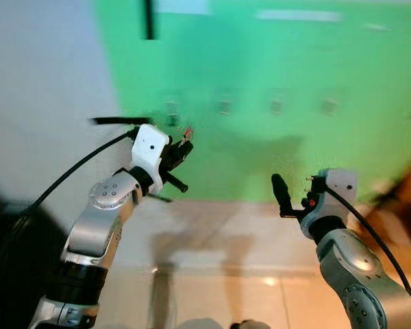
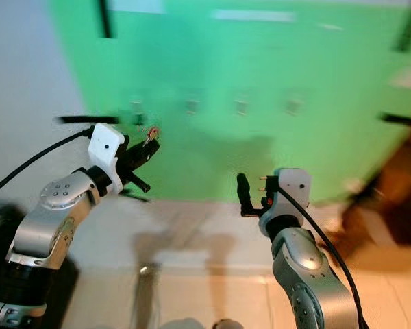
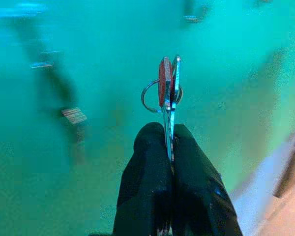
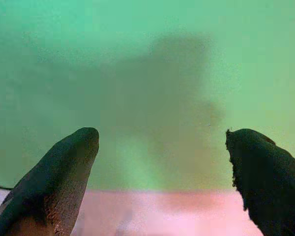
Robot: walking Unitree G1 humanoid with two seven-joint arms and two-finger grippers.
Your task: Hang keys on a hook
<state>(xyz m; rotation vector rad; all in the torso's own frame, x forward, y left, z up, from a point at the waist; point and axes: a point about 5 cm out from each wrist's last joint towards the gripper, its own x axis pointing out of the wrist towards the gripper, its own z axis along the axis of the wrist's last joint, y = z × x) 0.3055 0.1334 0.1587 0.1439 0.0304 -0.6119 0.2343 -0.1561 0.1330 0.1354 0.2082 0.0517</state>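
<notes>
Looking ahead through the head camera, I see a bright green wall (image 1: 260, 82) with a pale grey wall (image 1: 41, 82) joining it on the left and a light tiled floor (image 1: 219, 288) below. My view is soft with blur.

My left tool (image 1: 183, 147) is raised in front of the green wall, near where it meets the grey one. Its two black fingers (image 3: 152, 167) are pressed together, pinching a set of keys (image 3: 168, 88). From the left wrist camera I make out a silver key blade clamped between the fingertips, a red tag or key head beside it, and a thin metal ring (image 3: 148, 97) looped through both. The keys stick out past the fingertips toward the wall.

A row of small hooks (image 1: 224, 105) runs across the green wall, slightly above the level of the keys. The nearest hook (image 1: 171, 108) sits just above and beside the left tool; the blur stops me from telling whether the keys touch it.

My right tool (image 1: 282, 195) is held lower and well apart to the right, facing the bare lower wall. Its fingers (image 4: 64, 172) are spread wide with nothing between them.
</notes>
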